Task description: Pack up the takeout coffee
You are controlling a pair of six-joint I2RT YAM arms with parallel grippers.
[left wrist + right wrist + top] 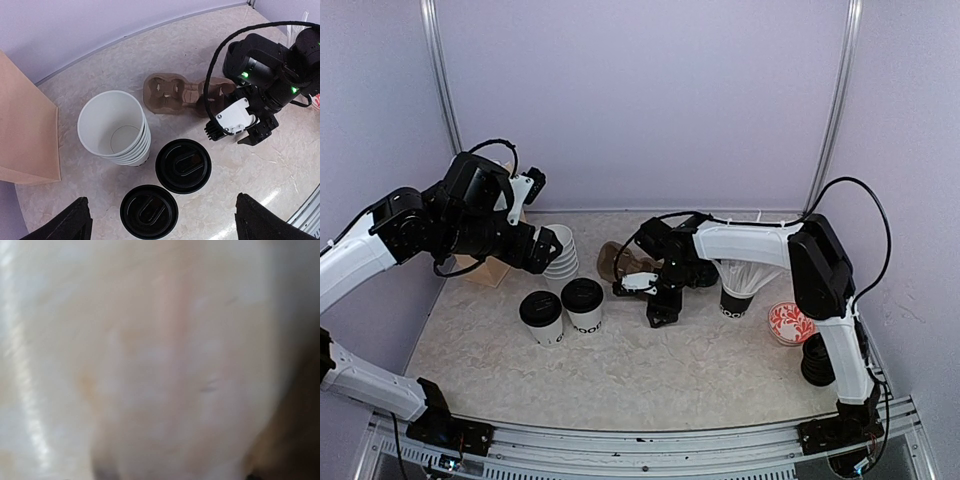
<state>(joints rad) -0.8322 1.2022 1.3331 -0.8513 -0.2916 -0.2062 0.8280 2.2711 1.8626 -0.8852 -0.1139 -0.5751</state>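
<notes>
Coffees (two, lidded, side by side) stand left of centre on the worktop; left end effector hangs above them, spread wide, empty; right end effector, by the tray, opening unclear

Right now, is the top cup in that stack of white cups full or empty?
Empty. The left wrist view looks down into the stack of white cups and shows a bare white bottom.
</notes>
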